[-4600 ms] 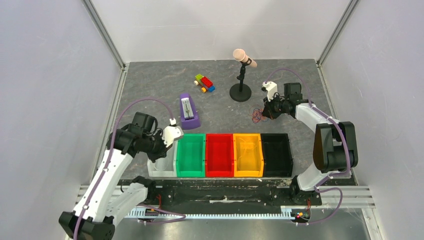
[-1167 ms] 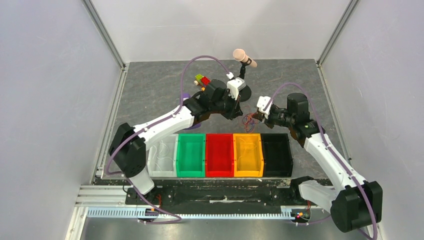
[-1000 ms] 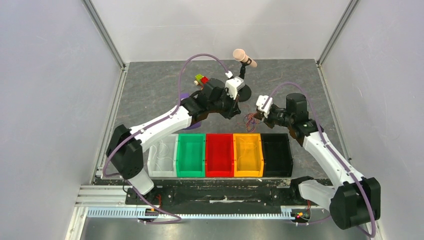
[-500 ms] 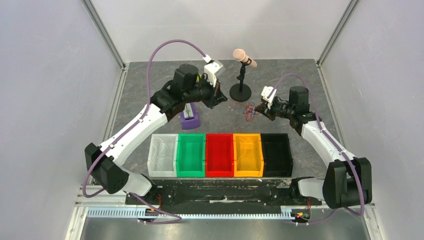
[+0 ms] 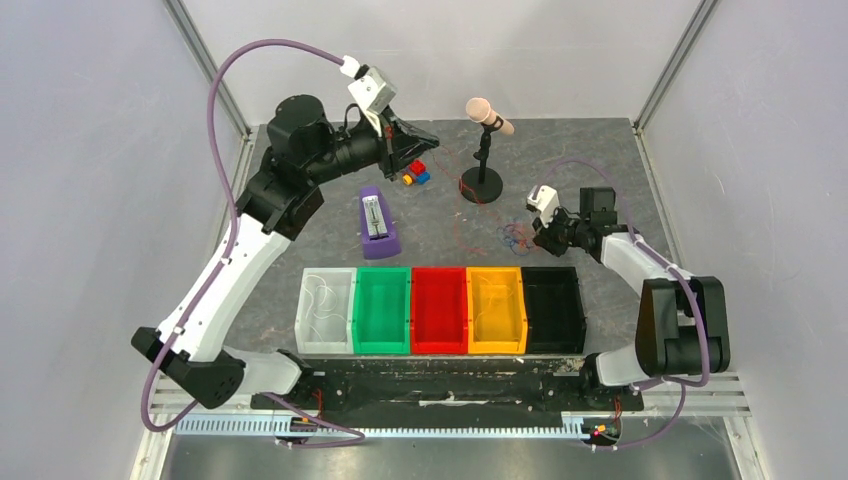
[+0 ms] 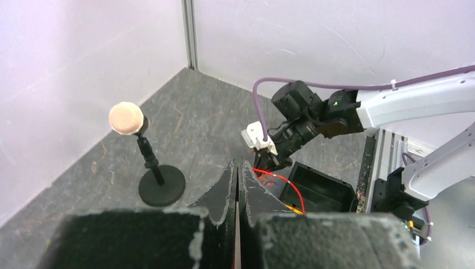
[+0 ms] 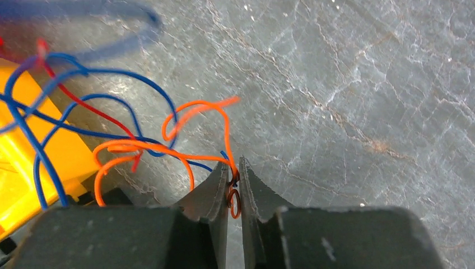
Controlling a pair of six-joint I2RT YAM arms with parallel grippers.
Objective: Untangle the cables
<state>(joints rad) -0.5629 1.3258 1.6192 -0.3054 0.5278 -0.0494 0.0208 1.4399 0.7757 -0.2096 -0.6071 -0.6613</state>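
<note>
The cables [image 5: 513, 237] are a small tangle of thin blue, red and orange wires lying on the grey mat behind the yellow bin. My right gripper [image 5: 531, 236] is low at the tangle's right side, and in the right wrist view it [image 7: 234, 168] is shut on an orange wire [image 7: 193, 147], with blue wires [image 7: 112, 101] looping to its left. My left gripper [image 5: 432, 135] is raised high at the back left. In the left wrist view it [image 6: 237, 166] is shut, and a red wire [image 6: 287, 182] stretches from it to the tangle.
A microphone on a round stand [image 5: 482, 150] stands between the two grippers. Toy bricks [image 5: 412, 170] and a purple block [image 5: 375, 225] lie at the left. A row of bins, white [image 5: 305, 310], green [image 5: 357, 310], red [image 5: 415, 310], yellow [image 5: 472, 310] and black [image 5: 580, 310], lines the near edge.
My left arm has swung up and back to the left, away from the tangle, drawing a red wire out. My right gripper has shifted right and lower, still holding the tangle.
</note>
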